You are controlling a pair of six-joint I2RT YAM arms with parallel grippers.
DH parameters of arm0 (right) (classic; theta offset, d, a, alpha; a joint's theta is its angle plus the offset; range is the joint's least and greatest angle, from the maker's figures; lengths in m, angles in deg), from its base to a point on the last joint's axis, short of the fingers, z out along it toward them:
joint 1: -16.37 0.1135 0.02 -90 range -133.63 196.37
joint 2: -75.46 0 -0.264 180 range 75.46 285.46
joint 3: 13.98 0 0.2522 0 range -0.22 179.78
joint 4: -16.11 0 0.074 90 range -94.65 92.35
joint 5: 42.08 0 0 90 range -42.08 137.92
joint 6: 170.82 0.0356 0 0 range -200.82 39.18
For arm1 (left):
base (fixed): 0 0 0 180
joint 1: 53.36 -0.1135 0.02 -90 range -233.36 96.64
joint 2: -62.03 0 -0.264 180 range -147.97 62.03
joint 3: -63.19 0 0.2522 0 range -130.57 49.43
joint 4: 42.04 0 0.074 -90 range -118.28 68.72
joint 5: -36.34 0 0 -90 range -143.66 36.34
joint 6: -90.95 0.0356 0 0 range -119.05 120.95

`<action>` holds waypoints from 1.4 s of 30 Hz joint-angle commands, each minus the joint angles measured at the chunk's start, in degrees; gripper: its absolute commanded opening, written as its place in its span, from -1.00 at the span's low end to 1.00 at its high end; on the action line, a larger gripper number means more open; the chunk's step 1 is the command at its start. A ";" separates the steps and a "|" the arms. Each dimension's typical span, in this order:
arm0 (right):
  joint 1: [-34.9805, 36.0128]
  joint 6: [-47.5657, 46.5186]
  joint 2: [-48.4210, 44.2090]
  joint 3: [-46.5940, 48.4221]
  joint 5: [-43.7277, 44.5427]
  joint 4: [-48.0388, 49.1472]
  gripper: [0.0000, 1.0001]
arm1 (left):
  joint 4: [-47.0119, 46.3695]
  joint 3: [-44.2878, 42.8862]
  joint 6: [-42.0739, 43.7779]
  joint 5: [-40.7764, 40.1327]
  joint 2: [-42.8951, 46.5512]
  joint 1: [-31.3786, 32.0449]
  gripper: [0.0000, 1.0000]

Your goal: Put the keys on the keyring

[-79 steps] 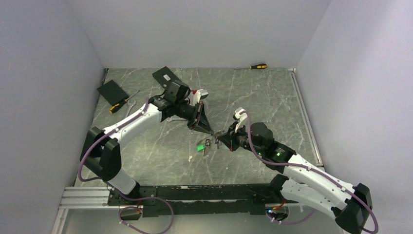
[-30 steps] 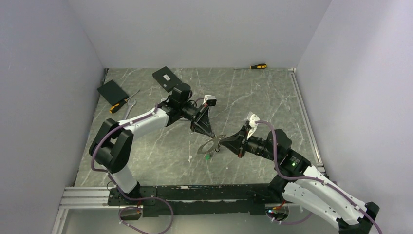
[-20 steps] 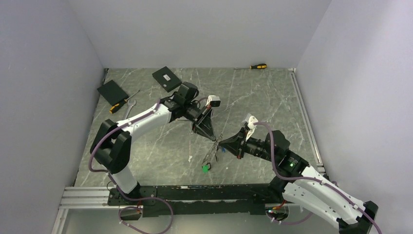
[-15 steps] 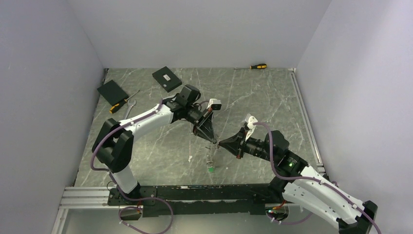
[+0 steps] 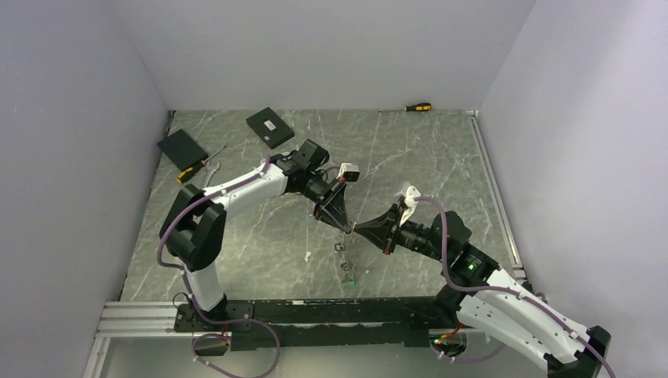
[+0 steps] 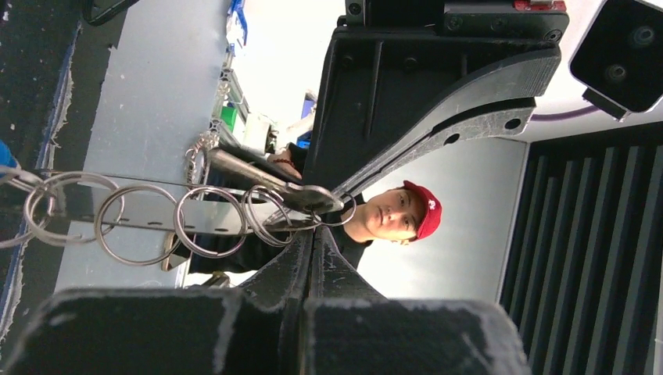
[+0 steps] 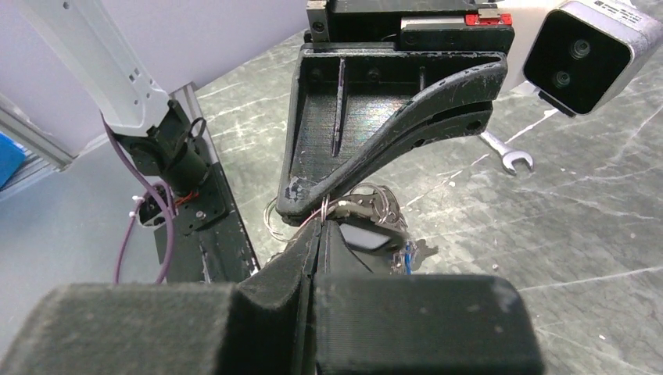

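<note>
1. First, at the near edge of the desk (image 5: 260,268), both arms rise from a black rail (image 5: 331,311) and lean in toward the middle
2. Just past the rail a green tag (image 5: 351,279) is the lowest part of the keyring (image 5: 344,250), which dangles edge-on as a thin dark line with the keys (image 5: 341,246) bunched along it; whether the tag touches the desk I cannot tell
3. To its left a small pale bit (image 5: 307,254) lies on the desk, too small to name
4. The keyring hangs from the spot where the arms meet tip to tip: the left fingers (image 5: 343,226) come in from the left and the right fingers (image 5: 358,229) from the right
5. The left fingers are pressed together; their own camera shows a row of small silver rings (image 6: 141,223) running off from their tip, the nearest ring pinched there
6. The right fingers are pressed together too, pinching the keyring's thin wire; their camera shows silver keys clustered just beyond the tip, with a blue tag (image 7: 406,258) below
7. Farther off, a wrench (image 7: 500,148) lies flat on the desk behind the left fingers
8. Toward the far left lie a screwdriver (image 5: 193,169), a flat black box (image 5: 181,146) and a smaller black box (image 5: 270,127)
9. Farthest, a second screwdriver (image 5: 417,106) lies by the back wall
</note>
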 commanded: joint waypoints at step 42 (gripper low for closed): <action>0.08 5.41 -2.68 -3.63 6.09 -3.90 -1.00 | -1.52 -5.22 6.37 1.67 -2.40 -2.84 -1.00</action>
